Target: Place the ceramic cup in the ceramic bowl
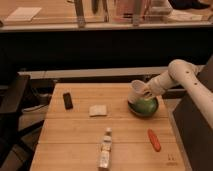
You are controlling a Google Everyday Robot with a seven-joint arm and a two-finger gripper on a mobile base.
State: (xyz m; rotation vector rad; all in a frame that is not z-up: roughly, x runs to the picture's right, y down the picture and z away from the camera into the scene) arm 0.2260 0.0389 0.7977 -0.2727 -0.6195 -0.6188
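White tubular arm (186,75), gripper (147,92) at its tip

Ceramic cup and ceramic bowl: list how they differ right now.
The ceramic cup is white; the ceramic bowl is bright green. The cup is narrower than the bowl. The cup is tilted, held by the gripper just above the bowl's rim, while the bowl sits upright on the table. Both are round.

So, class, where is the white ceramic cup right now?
In the camera view, the white ceramic cup is held tilted in the gripper toward the right of the wooden table, just above the left rim of the green ceramic bowl.
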